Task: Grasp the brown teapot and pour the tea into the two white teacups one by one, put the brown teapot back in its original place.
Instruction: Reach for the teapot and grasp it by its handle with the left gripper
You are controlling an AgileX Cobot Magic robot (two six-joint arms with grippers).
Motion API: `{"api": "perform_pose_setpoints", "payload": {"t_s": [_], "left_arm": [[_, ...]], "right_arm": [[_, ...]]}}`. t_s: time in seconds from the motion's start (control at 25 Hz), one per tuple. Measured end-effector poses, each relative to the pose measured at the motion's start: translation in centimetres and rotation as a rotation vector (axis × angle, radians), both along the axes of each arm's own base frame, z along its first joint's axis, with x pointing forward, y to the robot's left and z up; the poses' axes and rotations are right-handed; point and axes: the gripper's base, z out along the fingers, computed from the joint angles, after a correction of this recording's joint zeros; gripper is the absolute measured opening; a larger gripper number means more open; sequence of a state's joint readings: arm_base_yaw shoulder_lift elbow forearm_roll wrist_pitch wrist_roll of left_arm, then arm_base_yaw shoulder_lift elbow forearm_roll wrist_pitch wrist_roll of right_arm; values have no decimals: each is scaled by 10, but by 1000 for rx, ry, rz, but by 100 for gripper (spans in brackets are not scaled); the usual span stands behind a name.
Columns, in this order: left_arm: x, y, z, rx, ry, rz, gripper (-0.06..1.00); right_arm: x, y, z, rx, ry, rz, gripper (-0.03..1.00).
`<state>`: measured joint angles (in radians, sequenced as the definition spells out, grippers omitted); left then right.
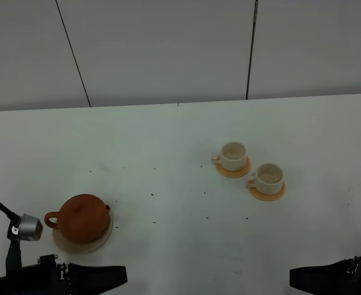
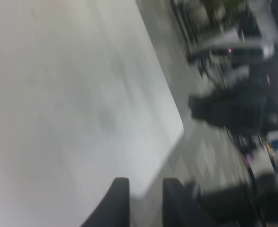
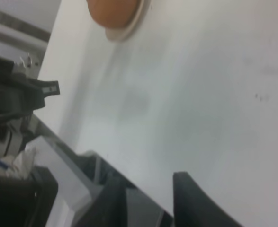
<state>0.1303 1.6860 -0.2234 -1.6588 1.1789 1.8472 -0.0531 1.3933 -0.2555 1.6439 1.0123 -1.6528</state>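
Observation:
The brown teapot [image 1: 80, 217] stands upright with its lid on, on the pale tan coaster [image 1: 88, 246] at the front left. Right of centre, the two white teacups [image 1: 234, 155] [image 1: 270, 177] each sit on an orange saucer, and their insides look pale. No tea shows. My left gripper [image 1: 115, 275] lies low at the front edge, just in front of the teapot. In its blurred wrist view the gripper [image 2: 145, 182] has its fingers a little apart with nothing between them. My right gripper [image 1: 300, 278] is at the front right, open and empty [image 3: 148, 182]. The right wrist view shows the teapot [image 3: 112, 12] far off.
The two orange saucers [image 1: 237, 171] [image 1: 272, 195] lie under the cups. A small silver camera head [image 1: 27, 227] on a dark stalk stands left of the teapot. The white table [image 1: 168, 184] carries small dark specks. A pale wall runs behind it.

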Motion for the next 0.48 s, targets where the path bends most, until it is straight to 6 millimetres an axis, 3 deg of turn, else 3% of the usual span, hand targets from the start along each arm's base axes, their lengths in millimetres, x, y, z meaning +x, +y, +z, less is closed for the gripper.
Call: {"api": "perform_pose_setpoints", "payload": {"t_s": [0.28, 0.48], "left_arm": [[15, 3, 4, -6, -45, 57, 24], [45, 7, 17, 2, -148, 59, 24]], "right_arm": [[9, -1, 8, 58, -101, -74, 24], [27, -2, 22, 45, -215, -67, 24]]}}
